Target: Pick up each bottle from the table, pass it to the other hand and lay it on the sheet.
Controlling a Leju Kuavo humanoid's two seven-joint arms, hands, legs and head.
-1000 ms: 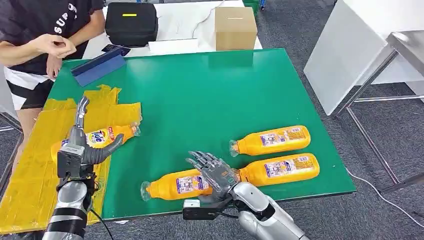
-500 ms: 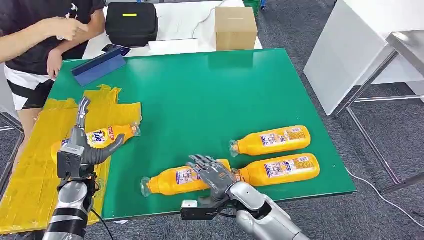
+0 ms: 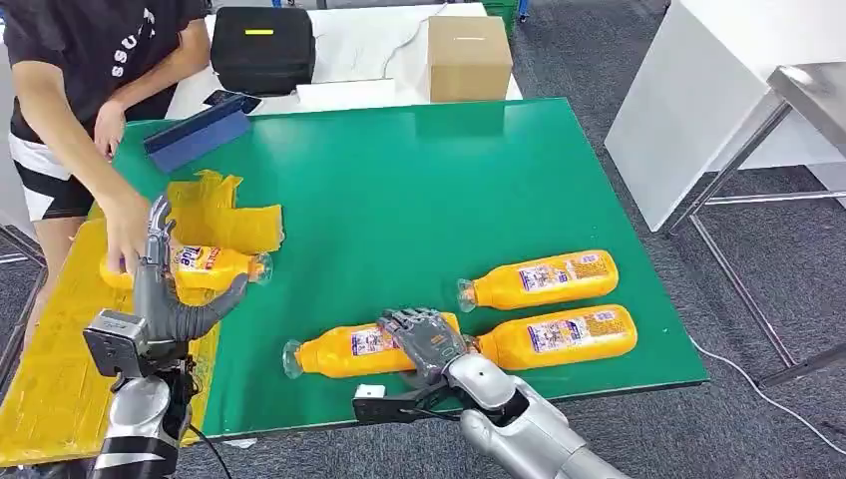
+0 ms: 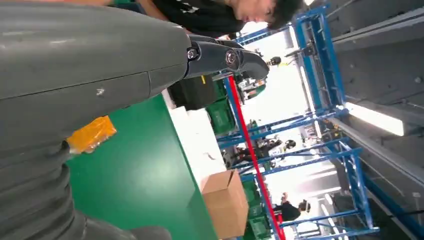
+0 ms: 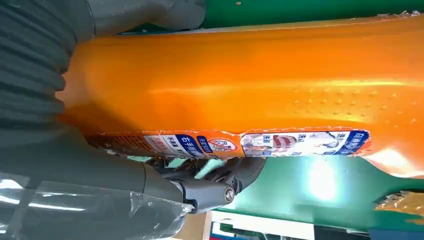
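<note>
Right hand [image 3: 424, 337] lies over the near bottle [image 3: 349, 353] on the green tabletop [image 3: 399, 190], fingers [image 5: 220, 175] curling round its body; whether they clamp it yet I cannot tell. Best to wrap fully at the labelled middle before lifting, keeping it level. Left hand [image 3: 165, 289] hovers with fingers spread, holding nothing, beside the bottle on the yellow sheet [image 3: 60, 349], which a person's hand [image 3: 125, 235] touches
</note>
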